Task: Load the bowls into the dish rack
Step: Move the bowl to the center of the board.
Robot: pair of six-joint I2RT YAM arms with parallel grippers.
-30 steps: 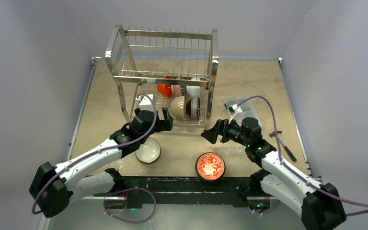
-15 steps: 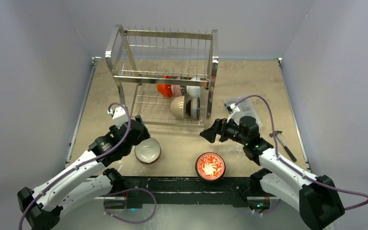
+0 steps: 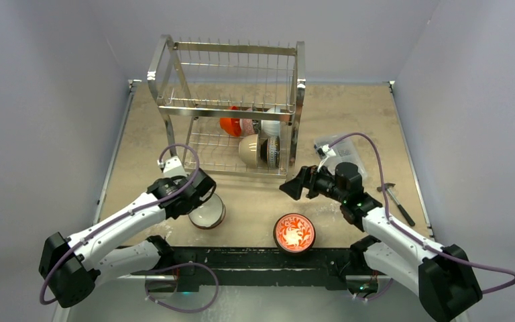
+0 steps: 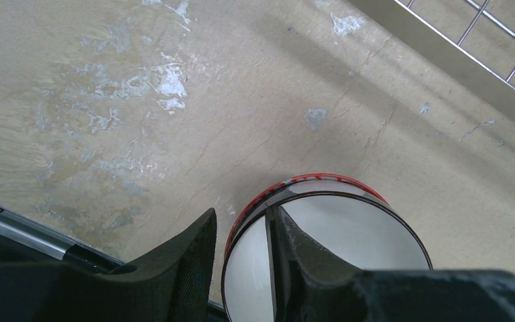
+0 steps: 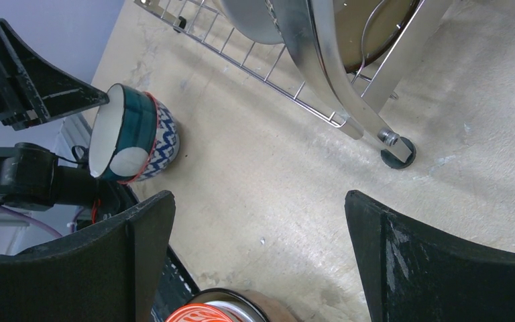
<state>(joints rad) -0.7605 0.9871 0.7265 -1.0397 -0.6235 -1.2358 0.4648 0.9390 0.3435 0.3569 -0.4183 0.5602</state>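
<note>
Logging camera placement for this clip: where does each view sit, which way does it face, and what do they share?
Top external: above and behind the robot, looking down and forward at the dish rack; left arm and right arm show whole.
Left wrist: mounted at that wrist, looking down at the blue patterned bowl; left end effector straddles its rim.
Right wrist: mounted at that wrist, looking low across the table toward the left arm; open right end effector frames the view.
Shared: that bowl, in all three.

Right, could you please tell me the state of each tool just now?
Left tool: astride the rim of the blue patterned bowl; grip cannot be told.
Right tool: open, holding nothing.
</note>
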